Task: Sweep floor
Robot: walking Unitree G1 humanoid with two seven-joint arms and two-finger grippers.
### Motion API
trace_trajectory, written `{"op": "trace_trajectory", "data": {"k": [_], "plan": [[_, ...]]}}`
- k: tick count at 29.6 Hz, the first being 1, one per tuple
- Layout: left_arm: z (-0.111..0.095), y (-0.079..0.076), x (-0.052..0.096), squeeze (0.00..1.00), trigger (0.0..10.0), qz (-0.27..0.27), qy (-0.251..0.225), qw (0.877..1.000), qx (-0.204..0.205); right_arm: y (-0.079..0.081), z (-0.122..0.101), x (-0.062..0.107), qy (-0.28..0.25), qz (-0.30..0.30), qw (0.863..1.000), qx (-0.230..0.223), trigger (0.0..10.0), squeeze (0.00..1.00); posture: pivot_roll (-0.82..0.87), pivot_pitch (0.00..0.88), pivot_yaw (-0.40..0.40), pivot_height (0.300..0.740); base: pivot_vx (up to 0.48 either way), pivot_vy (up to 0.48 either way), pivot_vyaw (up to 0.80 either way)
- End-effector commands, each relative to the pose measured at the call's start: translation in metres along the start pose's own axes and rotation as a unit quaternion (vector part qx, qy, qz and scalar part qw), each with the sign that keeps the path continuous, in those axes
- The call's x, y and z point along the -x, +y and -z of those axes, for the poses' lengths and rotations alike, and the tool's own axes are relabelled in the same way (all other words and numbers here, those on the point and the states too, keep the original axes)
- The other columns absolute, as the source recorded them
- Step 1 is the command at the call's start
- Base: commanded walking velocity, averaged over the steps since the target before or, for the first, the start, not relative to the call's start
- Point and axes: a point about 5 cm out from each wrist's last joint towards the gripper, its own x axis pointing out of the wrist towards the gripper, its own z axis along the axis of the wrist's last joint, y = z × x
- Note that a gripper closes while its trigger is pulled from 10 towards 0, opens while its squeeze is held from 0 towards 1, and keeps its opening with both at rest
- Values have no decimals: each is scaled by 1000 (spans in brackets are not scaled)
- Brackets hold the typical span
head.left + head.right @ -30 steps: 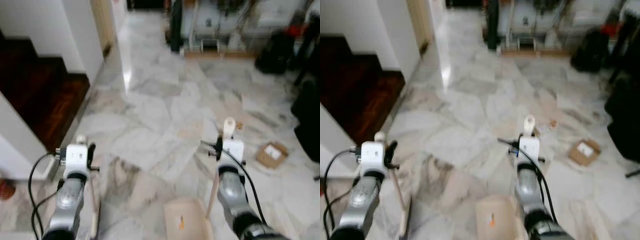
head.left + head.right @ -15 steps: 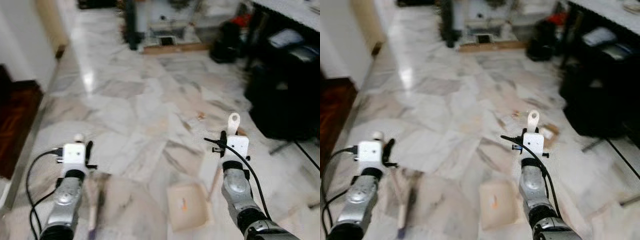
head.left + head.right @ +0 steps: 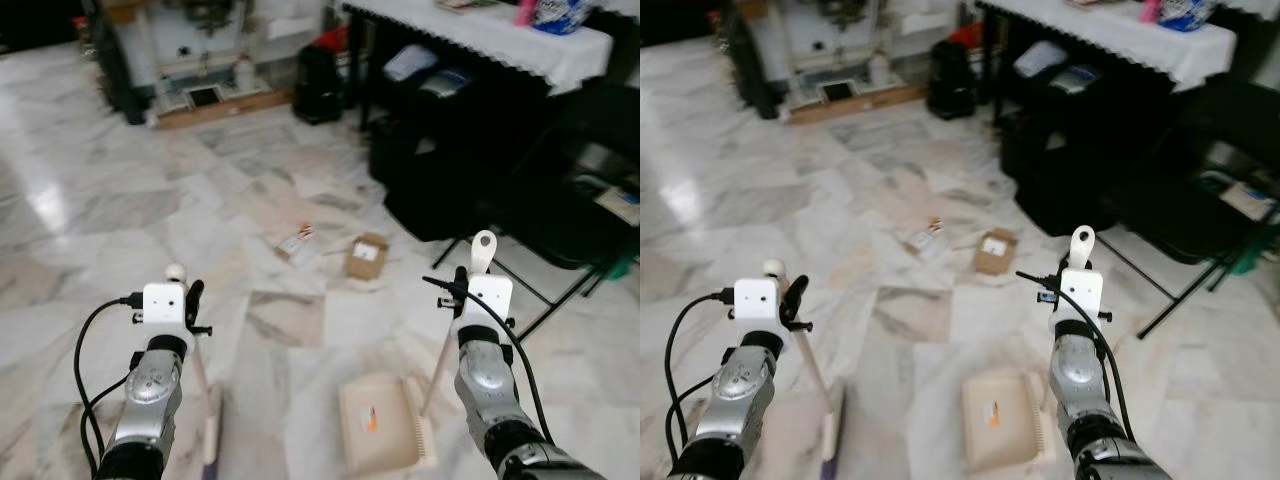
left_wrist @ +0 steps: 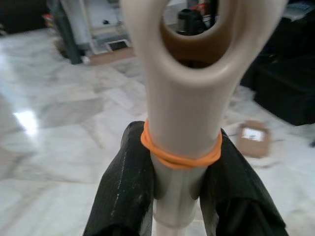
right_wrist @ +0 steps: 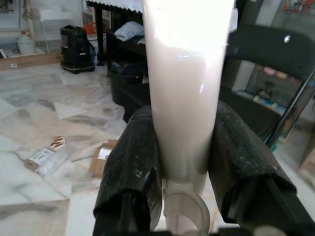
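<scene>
1. Left wrist view: left gripper (image 4: 179,189) has both black fingers (image 4: 125,184) pressed against the cream broom handle (image 4: 182,98) — pinching it just below an orange rubber band (image 4: 179,153); the handle end has a hanging loop.
2. Right wrist view: right gripper (image 5: 184,169) is clamped on the cream dustpan handle (image 5: 184,73), one finger (image 5: 130,169) on each side.
3. Head views: broom (image 3: 207,415) slants down from the left gripper to its head on the floor, between the two arms.
4. Dustpan (image 3: 378,425) lies flat on the floor just inside the right arm, comb edge toward that arm, small orange mark on the tray.
5. Floor (image 3: 120,200) is grey-veined marble — litter ahead of the robot: a small cardboard box (image 3: 366,256) and a flattened packet (image 3: 294,244), near each other.
6. Far right: table with a white cloth (image 3: 480,25), black bags (image 3: 440,170) under it, a black folding chair (image 3: 575,190) beside them.
7. Background: clutter along the far wall, too blurred to identify.
</scene>
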Motion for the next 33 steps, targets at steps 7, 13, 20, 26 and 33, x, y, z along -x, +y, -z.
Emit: {"op": "trace_trajectory", "data": {"k": [7, 13, 20, 26, 33], "plan": [[3, 6, 2, 0, 10000, -11, 5, 1000, 10, 7, -11, -6, -18, -13, 1000, -6, 10000, 0, 60, 0, 0, 740, 0, 0, 0], [2, 5, 0, 0, 10000, -12, 5, 1000, 12, 4, -10, -6, -19, -11, 1000, -5, 10000, 0, 55, 0, -3, 740, 219, 0, 0], [3, 4, 1, 0, 10000, -16, 6, 1000, 15, 4, -10, -5, -21, -13, 1000, -5, 10000, 0, 41, 0, -5, 740, 378, 0, 0], [4, 4, 1, 0, 10000, -18, 6, 1000, 17, 4, -11, -6, -22, -17, 1000, -5, 10000, 0, 42, 0, -8, 740, 377, 0, 0], [4, 6, 0, 0, 10000, -23, 8, 1000, 17, 12, -13, -6, -26, -49, 998, 5, 10000, 0, 42, 0, -8, 740, 378, 0, 0]]}}
